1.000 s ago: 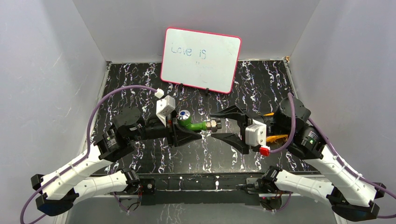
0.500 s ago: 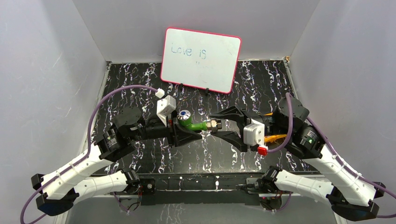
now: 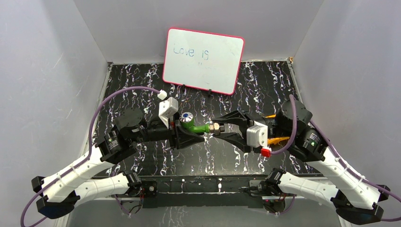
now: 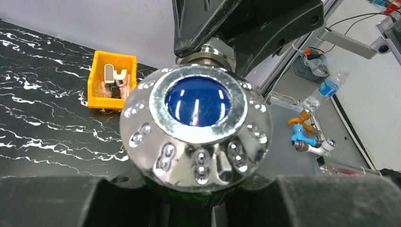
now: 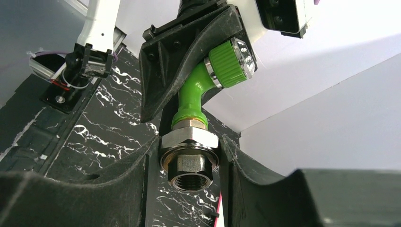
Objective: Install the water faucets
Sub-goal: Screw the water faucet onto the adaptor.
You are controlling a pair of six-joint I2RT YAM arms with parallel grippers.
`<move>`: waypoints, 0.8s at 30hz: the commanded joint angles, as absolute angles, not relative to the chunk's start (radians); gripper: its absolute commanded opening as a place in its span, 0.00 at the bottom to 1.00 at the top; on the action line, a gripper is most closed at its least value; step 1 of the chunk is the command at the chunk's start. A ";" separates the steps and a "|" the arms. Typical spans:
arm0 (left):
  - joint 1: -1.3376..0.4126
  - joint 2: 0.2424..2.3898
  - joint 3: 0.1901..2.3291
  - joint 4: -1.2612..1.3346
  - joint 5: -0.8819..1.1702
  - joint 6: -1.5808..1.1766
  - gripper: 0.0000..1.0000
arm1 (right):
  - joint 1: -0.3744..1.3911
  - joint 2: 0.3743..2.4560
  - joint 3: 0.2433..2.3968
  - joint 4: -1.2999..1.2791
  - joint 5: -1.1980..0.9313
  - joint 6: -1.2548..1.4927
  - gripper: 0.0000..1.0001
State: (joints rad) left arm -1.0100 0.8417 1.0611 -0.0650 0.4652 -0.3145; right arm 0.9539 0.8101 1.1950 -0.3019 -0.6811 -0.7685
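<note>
Roughly over the middle of the counter (image 3: 265, 80), the water faucet (image 3: 196, 126) is held up off the surface, its blue-and-silver knob (image 4: 197, 101) toward 9 o'clock and its silver threaded fitting (image 5: 189, 161) pointing toward 3 o'clock. The left end effector (image 3: 188, 128) is clamped tight on the green body just beneath the knob, while the right end effector (image 3: 218, 128), reaching in from 3 o'clock, has its jaws drawn in against both sides of the fitting's hex nut. A whiteboard (image 3: 203, 60) stands at the counter's 12 o'clock edge, and an orange tray (image 4: 112, 80) sits beyond the faucet in the left wrist view.
</note>
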 commanded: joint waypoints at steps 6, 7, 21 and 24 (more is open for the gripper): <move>-1.013 0.802 1.084 0.064 0.488 -0.313 0.44 | 0.952 0.803 1.171 -0.213 -0.698 -0.724 0.19; -1.012 0.802 1.083 0.066 0.489 -0.313 0.46 | 0.951 0.802 1.170 -0.213 -0.698 -0.723 0.18; -1.013 0.791 1.059 0.086 0.451 -0.314 0.00 | 0.951 0.794 1.154 -0.159 -0.702 -0.674 0.18; -1.013 0.783 1.054 0.096 0.439 -0.302 0.00 | 0.952 0.791 1.148 -0.137 -0.704 -0.641 0.17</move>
State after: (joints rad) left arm -1.0100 0.8062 1.0554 0.0162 0.4603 -0.3164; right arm 0.9512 0.8040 1.1591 -0.2504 -0.7040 -0.7017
